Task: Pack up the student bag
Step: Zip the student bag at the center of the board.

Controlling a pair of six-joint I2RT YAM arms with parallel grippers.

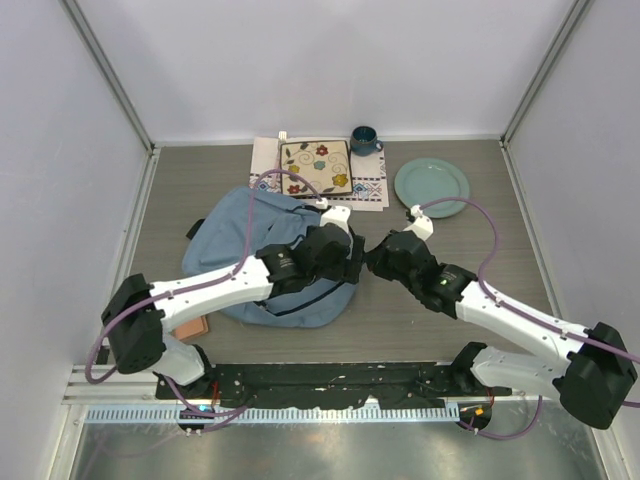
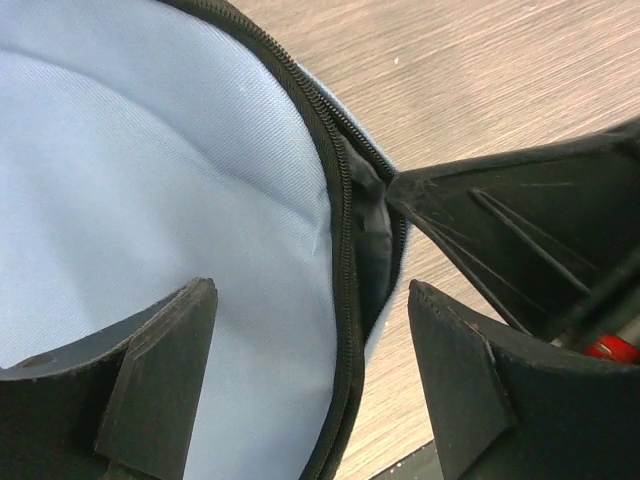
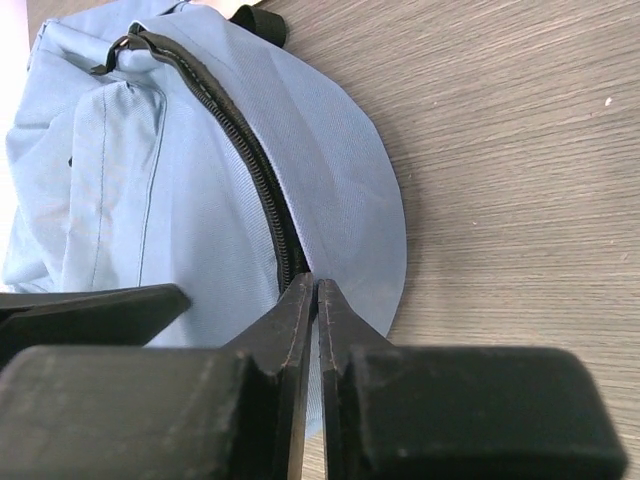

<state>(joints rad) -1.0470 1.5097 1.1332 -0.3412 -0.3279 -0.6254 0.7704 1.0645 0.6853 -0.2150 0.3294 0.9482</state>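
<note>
The soft light-blue fabric student bag (image 1: 235, 228) lies left of centre on the grey wood-grain table (image 1: 190, 180). The left arm (image 1: 215, 285) and right arm (image 1: 520, 325) bend inward to its right edge. The left gripper (image 2: 310, 300) gapes astride the dark zipper (image 2: 345, 200) (holding nothing), and the right gripper (image 3: 317, 287) pinches that same edge.

The bag (image 1: 250, 240) lies on the table (image 1: 455, 248), left of centre. Behind it lies a mat (image 1: 372, 192) with a square plate (image 1: 315, 167) on it. A mug (image 1: 364, 139) stands at the mat's back right corner, and a round plate (image 1: 431, 186) lies further right. The left hand (image 1: 350, 262) and the right hand (image 1: 372, 258) meet at the bag's right edge.
</note>
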